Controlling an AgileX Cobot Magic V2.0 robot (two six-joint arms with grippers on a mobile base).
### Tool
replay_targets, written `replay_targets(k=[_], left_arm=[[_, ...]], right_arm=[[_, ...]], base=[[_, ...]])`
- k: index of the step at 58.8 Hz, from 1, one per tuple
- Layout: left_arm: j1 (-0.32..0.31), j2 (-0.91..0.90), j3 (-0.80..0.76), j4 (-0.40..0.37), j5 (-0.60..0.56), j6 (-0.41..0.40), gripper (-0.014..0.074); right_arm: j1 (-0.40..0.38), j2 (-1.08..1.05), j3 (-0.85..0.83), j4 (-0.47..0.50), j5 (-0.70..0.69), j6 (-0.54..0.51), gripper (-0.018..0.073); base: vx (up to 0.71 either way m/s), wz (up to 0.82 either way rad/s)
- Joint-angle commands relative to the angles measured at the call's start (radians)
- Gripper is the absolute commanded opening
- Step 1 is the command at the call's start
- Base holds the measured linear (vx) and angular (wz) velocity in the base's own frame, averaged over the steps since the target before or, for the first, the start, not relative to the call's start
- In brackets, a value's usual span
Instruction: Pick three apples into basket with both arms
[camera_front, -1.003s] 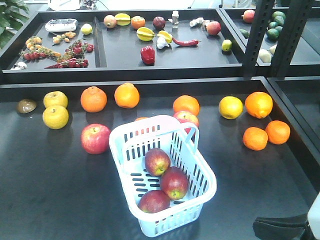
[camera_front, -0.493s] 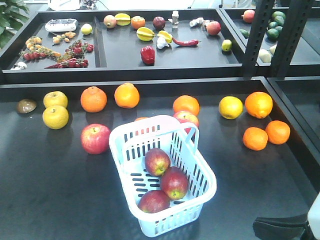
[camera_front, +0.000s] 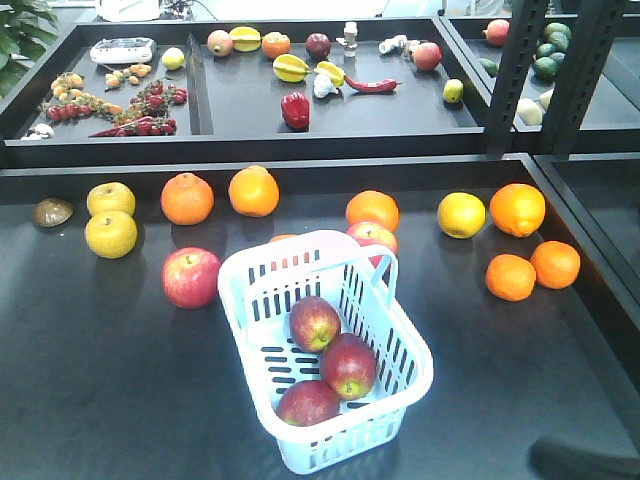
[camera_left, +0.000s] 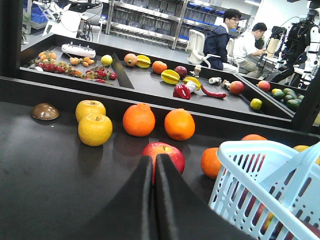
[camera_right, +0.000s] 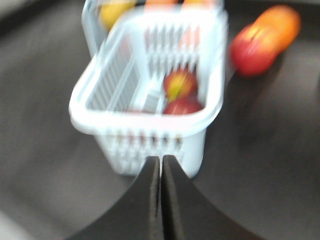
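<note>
Sitting in the basket (camera_front: 322, 350) near the middle of the dark tabletop (camera_front: 90, 380) are three dark red apples (camera_front: 327, 362): one toward 12 o'clock, one at 3 o'clock beside it, one at 6 o'clock by the near wall. All three lie on the slotted bottom, the two nearer ones touching each other. The basket stands upright, turned slightly, its loop handle (camera_front: 385, 272) raised at the 1 o'clock corner.

Outside the basket, a brighter pink-red apple (camera_front: 191, 277) rests at 9 o'clock, apart from it, and another (camera_front: 372, 238) sits just behind the far rim at 1 o'clock. Oranges (camera_front: 187, 198) line the back edge at 11 and 12 o'clock, with two more (camera_front: 532, 270) at 3 o'clock. Two yellow fruits (camera_front: 111, 222) lie at 10 o'clock.

The left wrist view shows the left tool (camera_left: 153, 161) with its two black fingers pressed together, holding nothing, low over the tabletop and aimed at the pink-red apple. The right wrist view is blurred, yet the right tool (camera_right: 161, 160) also shows its fingers closed against each other, empty, just in front of the basket's near wall. In the front view only a dark shape shows at the 5 o'clock corner.
</note>
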Motion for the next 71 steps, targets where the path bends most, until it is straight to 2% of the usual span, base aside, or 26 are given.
replay_targets(k=[1, 8, 16, 23, 29, 34, 38, 46, 58, 71], left_arm=[[0.001, -0.013, -0.025, -0.004, -0.065, -0.010, -0.0006], [0.001, -0.013, -0.025, -0.004, -0.065, -0.010, -0.0006], [0.001, -0.013, -0.025, -0.004, -0.065, -0.010, -0.0006], [0.001, -0.013, -0.025, -0.004, -0.065, -0.010, -0.0006], [0.001, -0.013, -0.025, -0.004, -0.065, -0.010, -0.0006], [0.001, -0.013, -0.025, -0.004, -0.065, -0.010, -0.0006], [0.001, -0.013, -0.025, -0.004, -0.065, -0.010, -0.0006], [0.001, -0.012, -0.025, -0.004, -0.065, -0.010, -0.0006], [0.001, -0.012, -0.025, -0.004, -0.065, -0.010, -0.0006], [0.001, -0.012, -0.025, -0.004, -0.065, -0.010, -0.0006]], right_arm=[[-0.016, -0.075, 0.030, -0.073, -0.177, 0.106, -0.0005], [-0.078, -0.163, 0.071, -0.231, -0.183, 0.265, -0.0005], [-0.197, -0.252, 0.083, -0.402, -0.123, 0.463, -0.0005], [-0.267, -0.318, 0.083, -0.506, -0.069, 0.539, -0.0005], [-0.290, -0.356, 0.123, -0.513, -0.078, 0.560, -0.0005], [-0.290, -0.377, 0.218, -0.493, -0.203, 0.569, -0.0005], [-0.290, -0.381, 0.203, -0.486, -0.161, 0.559, -0.0005], [-0.290, -0.381, 0.210, -0.488, -0.217, 0.558, -0.0005], [-0.290, -0.381, 0.210, -0.506, -0.391, 0.536, -0.0005], [-0.290, -0.381, 0.210, -0.506, -0.402, 0.530, -0.0005]], base=[[0.00, 0.00], [0.00, 0.00], [0.00, 0.00], [0.00, 0.00], [0.00, 0.00], [0.00, 0.00], [0.00, 0.00], [0.00, 0.00], [0.00, 0.00], [0.00, 0.00]])
